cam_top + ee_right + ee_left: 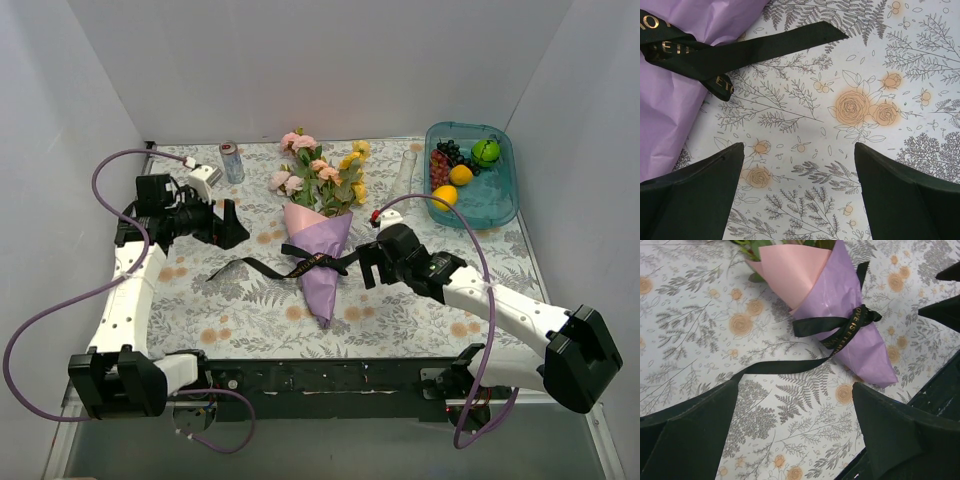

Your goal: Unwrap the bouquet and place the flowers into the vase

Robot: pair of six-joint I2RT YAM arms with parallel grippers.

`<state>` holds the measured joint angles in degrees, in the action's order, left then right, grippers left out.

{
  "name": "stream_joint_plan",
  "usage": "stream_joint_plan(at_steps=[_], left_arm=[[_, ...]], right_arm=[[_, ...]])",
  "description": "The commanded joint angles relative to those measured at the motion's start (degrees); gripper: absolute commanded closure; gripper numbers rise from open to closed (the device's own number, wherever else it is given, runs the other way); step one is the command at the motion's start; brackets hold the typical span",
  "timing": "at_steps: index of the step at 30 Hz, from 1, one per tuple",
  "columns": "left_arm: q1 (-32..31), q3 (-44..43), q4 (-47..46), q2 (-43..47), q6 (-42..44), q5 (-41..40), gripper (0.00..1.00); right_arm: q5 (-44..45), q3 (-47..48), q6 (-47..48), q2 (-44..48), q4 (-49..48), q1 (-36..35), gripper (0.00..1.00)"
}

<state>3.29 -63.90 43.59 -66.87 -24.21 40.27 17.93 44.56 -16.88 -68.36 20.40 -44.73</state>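
The bouquet (320, 215) lies mid-table, its pink and yellow flowers (322, 172) pointing to the back and its purple paper cone (320, 262) toward me. A black ribbon with gold lettering (312, 262) is tied round the cone; one tail trails left (785, 367), another right (785, 42). The clear glass vase (405, 172) stands at the back right of the flowers. My left gripper (228, 226) hovers open left of the bouquet, above the left ribbon tail, with nothing between its fingers. My right gripper (368, 262) is open beside the cone's right side, empty too.
A silver drink can (231, 161) stands at the back left. A teal tray (500, 205) with round fruit and dark grapes sits at the back right. White walls enclose the floral tablecloth (200, 300) on three sides.
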Motion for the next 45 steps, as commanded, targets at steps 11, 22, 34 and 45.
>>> stream_joint_plan(at_steps=[11,22,34,45], left_arm=[[-27.3,6.3,-5.4,-5.5,4.5,-12.4,0.02],[-29.9,11.6,-12.6,-11.6,11.2,-16.6,0.17],[-31.2,11.9,-17.0,-18.6,13.4,-16.3,0.18],[-31.4,10.0,-20.6,-24.5,12.3,-20.1,0.72]], right_arm=[[4.1,-3.0,4.0,4.3,-5.2,-0.4,0.04],[0.3,-3.2,10.6,3.3,-8.2,-0.5,0.06],[-1.8,-4.9,11.2,3.5,-9.3,-0.4,0.07],[-4.2,-4.2,14.0,0.9,-10.0,-0.4,0.11]])
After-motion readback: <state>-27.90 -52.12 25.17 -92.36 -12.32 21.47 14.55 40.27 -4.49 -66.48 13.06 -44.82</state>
